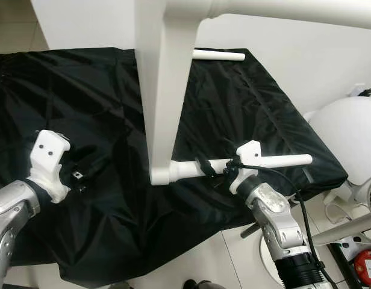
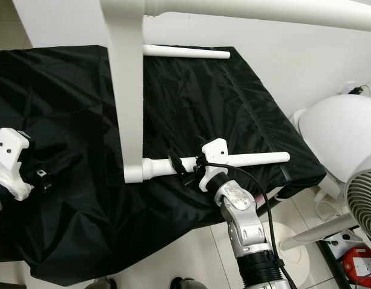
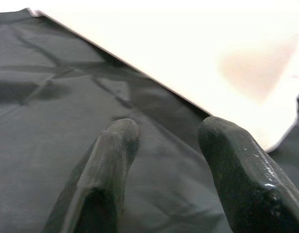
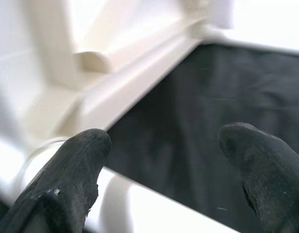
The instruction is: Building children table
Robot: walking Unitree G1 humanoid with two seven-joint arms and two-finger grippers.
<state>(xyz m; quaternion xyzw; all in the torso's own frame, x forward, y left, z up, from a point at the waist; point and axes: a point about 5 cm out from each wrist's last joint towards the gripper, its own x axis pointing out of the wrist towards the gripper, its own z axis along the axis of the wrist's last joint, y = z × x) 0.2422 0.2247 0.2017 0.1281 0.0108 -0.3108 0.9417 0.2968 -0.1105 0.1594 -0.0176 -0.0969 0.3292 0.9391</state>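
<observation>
Worktop (image 1: 264, 108): I see it draped in a black cloth (image 1: 101, 108), white wall behind.
Table frame (image 1: 164, 90): I read a white upright panel standing on the cloth, its foot at the near middle of the worktop.
Near leg (image 1: 282, 160): a white rod lying across the cloth, running from the frame's foot out to my right.
Far leg (image 1: 218, 55): a second white rod near the back edge.
Right claw (image 1: 218, 170): I have it at the near leg beside the frame's foot, fingers (image 4: 72, 179) spread wide, gripping nothing.
Left claw (image 1: 83, 174): low over the cloth at my left, fingers (image 3: 110, 160) apart and empty.
Fan (image 2: 363, 205): white, standing on the floor off the right end.
</observation>
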